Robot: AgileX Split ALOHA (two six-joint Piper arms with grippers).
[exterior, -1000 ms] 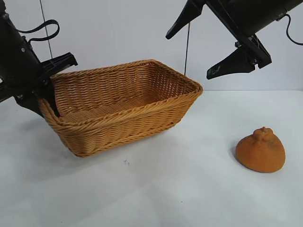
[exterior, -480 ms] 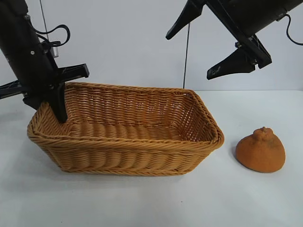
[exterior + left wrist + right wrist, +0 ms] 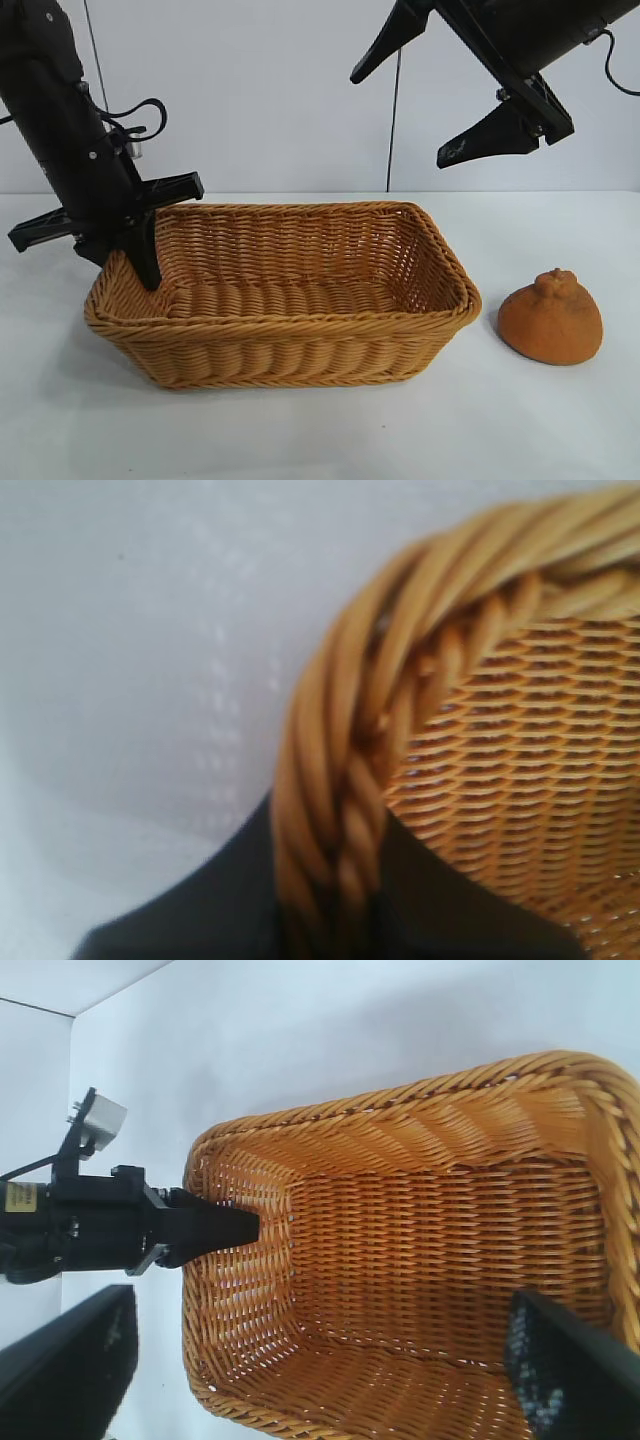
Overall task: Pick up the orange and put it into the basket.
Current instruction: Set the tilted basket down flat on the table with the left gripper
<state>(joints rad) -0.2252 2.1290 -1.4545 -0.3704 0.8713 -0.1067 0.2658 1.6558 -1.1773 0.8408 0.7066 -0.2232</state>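
- Left gripper [image 3: 128, 262]: clamped on braided rim of basket [image 3: 300, 345], at its left end; one finger inside, one outside.
- Right gripper [image 3: 425, 105]: raised above basket's right end, fingers wide apart, holding nothing.
- Orange [image 3: 551, 317]: on table [image 3: 560, 430], just right of basket.
- No legible writing.

Left tool [image 3: 128, 262] clamped low; right tool [image 3: 425, 95] spread, raised.

Tan wicker basket [image 3: 290, 300] sat on white counter [image 3: 330, 430], left hand [image 3: 138, 255] clamped over its left braided rim, one finger inside, right hand [image 3: 440, 105] hung spread wide above, orange [image 3: 551, 317] rested just right of basket, apart.
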